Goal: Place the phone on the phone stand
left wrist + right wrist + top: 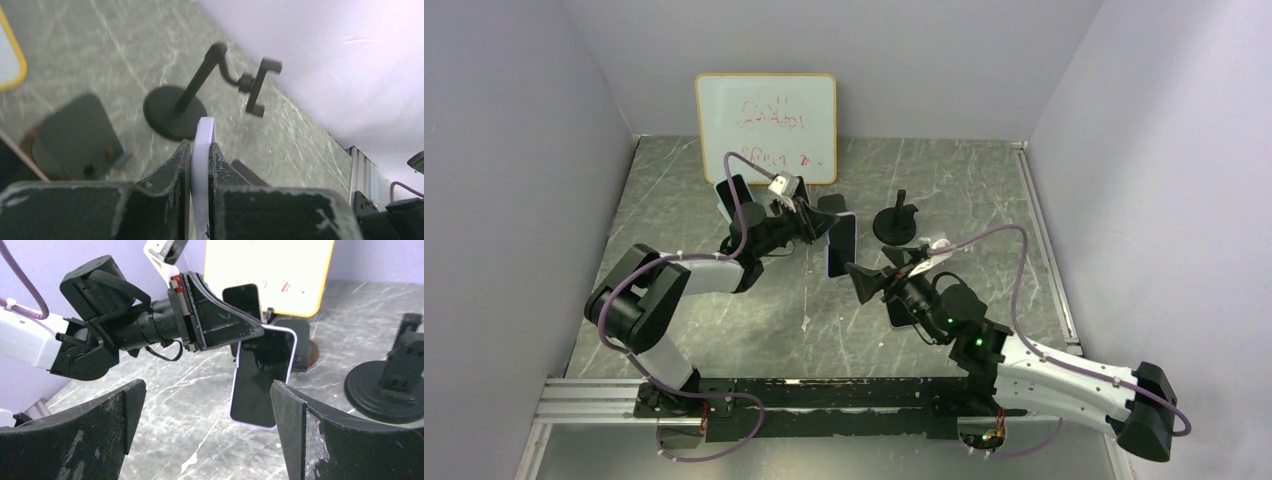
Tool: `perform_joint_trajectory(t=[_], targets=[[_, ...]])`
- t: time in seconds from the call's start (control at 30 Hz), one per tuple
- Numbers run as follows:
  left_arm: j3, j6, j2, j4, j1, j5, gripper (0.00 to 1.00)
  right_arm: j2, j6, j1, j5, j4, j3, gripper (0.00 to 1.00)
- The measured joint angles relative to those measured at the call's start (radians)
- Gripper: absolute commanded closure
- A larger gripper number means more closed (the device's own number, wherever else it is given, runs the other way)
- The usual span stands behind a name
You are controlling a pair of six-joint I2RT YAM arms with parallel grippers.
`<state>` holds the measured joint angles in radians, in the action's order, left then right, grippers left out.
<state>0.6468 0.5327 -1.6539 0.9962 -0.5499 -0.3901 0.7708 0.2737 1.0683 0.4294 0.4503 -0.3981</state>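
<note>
From above, the left gripper is clamped on the top of the phone, which hangs upright just left of the phone stand and apart from it; the right gripper sits near the phone's lower end with its jaws spread wide and nothing between them; the left wrist view alone shows the phone's pale edge pinched between the two fingers, and the stand's round base, bent arm and clamp beyond; the right wrist view shows the phone's dark screen and a second phone propped behind it; whether the held phone touches the table I cannot tell; the whiteboard carries red scribbles, unreadable.
</note>
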Motion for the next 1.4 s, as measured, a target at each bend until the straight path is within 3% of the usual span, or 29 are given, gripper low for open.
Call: perform_joint_trajectory(t=[0.23, 0.43, 0.67, 0.93, 1.4], targets=[[0.157, -0.167, -0.015, 0.021, 0.000, -0.010, 0.95, -0.080, -0.024, -0.003, 0.020, -0.102, 0.021, 0.00], [0.215, -0.240, -0.117, 0.191, 0.032, -0.007, 0.95, -0.077, -0.025, -0.005, 0.001, -0.138, 0.050, 0.00], [0.298, -0.247, -0.267, 0.283, 0.092, -0.017, 0.95, -0.084, -0.035, -0.007, -0.019, -0.145, 0.050, 0.00], [0.401, -0.248, -0.297, 0.278, 0.120, -0.079, 0.95, -0.089, -0.041, -0.010, -0.022, -0.149, 0.063, 0.00], [0.410, -0.177, -0.391, 0.283, 0.169, -0.231, 0.95, -0.061, -0.043, -0.014, -0.034, -0.148, 0.064, 0.00]])
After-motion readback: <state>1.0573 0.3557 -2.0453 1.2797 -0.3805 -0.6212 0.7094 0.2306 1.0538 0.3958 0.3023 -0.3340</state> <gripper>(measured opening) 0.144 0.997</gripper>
